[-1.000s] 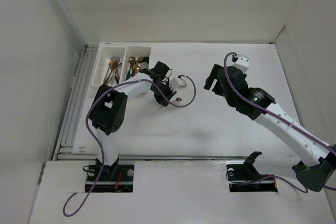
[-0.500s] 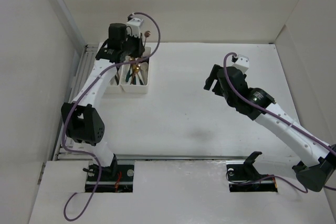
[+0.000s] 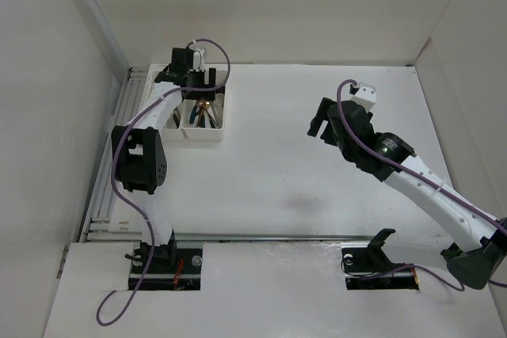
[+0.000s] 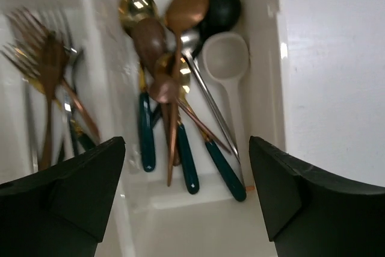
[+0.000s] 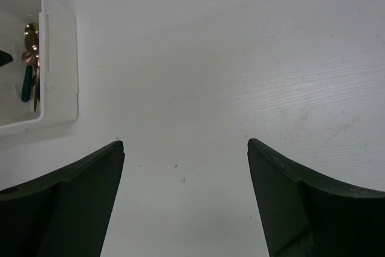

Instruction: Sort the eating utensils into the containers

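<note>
White bench (image 3: 317,195), enclosed by pale walls (image 3: 317,5). We see the two containers (image 3: 207,136) side by side at its far left corner: spoons (image 4: 171,82) piled in the right container (image 4: 267,106), forks (image 4: 42,70) in the left container (image 4: 15,124). The left gripper (image 4: 186,148) hangs over them, jaws spread and empty. The right gripper (image 5: 185,148), likewise spread and empty, hovers above bare bench, well apart.

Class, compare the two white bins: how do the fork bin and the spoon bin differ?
The fork bin holds forks; the spoon bin holds spoons. From above, the left arm covers much of the fork bin, while the spoon bin shows more fully. Both are white, open-topped, side by side.
</note>
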Controlling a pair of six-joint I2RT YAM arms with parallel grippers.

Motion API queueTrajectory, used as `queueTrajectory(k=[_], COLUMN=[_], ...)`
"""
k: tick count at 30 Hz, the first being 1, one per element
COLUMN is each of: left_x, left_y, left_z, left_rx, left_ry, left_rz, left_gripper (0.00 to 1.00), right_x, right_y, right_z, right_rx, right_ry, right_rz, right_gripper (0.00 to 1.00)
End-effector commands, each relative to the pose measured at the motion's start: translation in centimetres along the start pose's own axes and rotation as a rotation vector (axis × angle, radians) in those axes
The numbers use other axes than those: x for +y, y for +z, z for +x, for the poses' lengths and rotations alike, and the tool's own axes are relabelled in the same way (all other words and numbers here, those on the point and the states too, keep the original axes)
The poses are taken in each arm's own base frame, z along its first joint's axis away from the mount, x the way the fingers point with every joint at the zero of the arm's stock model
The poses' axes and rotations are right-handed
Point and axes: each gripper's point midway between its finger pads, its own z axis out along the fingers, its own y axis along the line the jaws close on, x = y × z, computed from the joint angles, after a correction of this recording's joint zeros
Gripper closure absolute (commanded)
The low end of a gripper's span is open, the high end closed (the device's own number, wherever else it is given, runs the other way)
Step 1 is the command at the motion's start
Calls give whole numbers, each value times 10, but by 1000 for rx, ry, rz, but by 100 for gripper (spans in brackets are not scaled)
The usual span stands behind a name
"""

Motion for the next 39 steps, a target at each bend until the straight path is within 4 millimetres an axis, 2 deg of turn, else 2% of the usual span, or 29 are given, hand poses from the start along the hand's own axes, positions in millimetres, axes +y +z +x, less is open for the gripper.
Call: queueTrajectory(k=[1, 2, 4, 5, 6, 8, 9, 10, 11, 13, 15, 16, 17, 18, 20, 21, 22, 23, 25, 27, 29, 33, 36, 39], left_x=[18, 27, 39, 47, 64, 84, 106, 123, 133, 166, 178, 191, 196, 202, 213, 215, 215, 215, 213, 214, 211, 207, 204, 200], left_y=[-76, -97, -124, -153, -170, -189, -215, -222, -225, -247, -246, -259, -261, -253, -271, -264, -265, -274, -268, -280, -277, -276, -275, -279], left_z=[-97, -114, -133, -148, -153, -149, -149, -139, -129, -102, -71, -52, -38, -11, 15, 39, 52, 59, 82, 92, 106, 123, 129, 125], left_rx=[-293, -357, -434, -514, -553, -592, -636, -626, -607, -556, -459, -412, -377, -304, -285, -240, -225, -252, -213, -234, -201, -173, -171, -199], left_ry=[-77, -85, -98, -110, -133, -174, -233, -285, -301, -323, -304, -305, -298, -278, -303, -309, -335, -365, -372, -380, -367, -368, -367, -368], left_rz=[-57, -93, -148, -179, -242, -321, -444, -522, -590, -787, -874, -948, -979, -1015, -1069, -1068, -1065, -1042, -996, -982, -981, -967, -955, -933], left_gripper=[18, 15, 7, 4, 0, 0, 0, 0, 0, 0, 0, 0, 0, 0, 0, 0, 0, 0, 0, 0, 0, 0, 0, 0], right_x=[4, 4, 4, 2, 2, 2, 3, 5, 2, -3, -9, -13, -18, -19, -26, -27, -26, -26, -24, -25, -24, -30, -37, -40], right_y=[-12, -12, -12, -12, -12, -12, -10, -12, -5, 0, 6, 10, 13, 17, 21, 23, 22, 22, 20, 19, 14, 10, 7, -1], right_z=[-18, -18, -18, -17, -17, -17, -17, -18, -8, -9, -6, -4, -8, -1, -4, -2, -6, -6, -10, -13, -19, -16, -6, -1], right_rx=[-46, -46, -46, -40, -40, -40, -38, -31, 0, 13, 38, 50, 46, 66, 69, 81, 69, 69, 70, 63, 60, 83, 111, 120], right_ry=[18, 18, 18, 13, 13, 1, -19, -19, -58, -75, -99, -108, -104, -122, -117, -127, -123, -123, -124, -116, -114, -133, -130, -134], right_rz=[-19, -19, -19, -14, -14, -14, -11, -20, 6, 37, 83, 103, 128, 145, 171, 181, 183, 183, 184, 193, 191, 209, 223, 210], right_gripper=[12, 10, 6, 2, 2, 0, 0, 0, 0, 0, 0, 0, 0, 0, 0, 0, 0, 0, 0, 0, 0, 0, 0, 0])
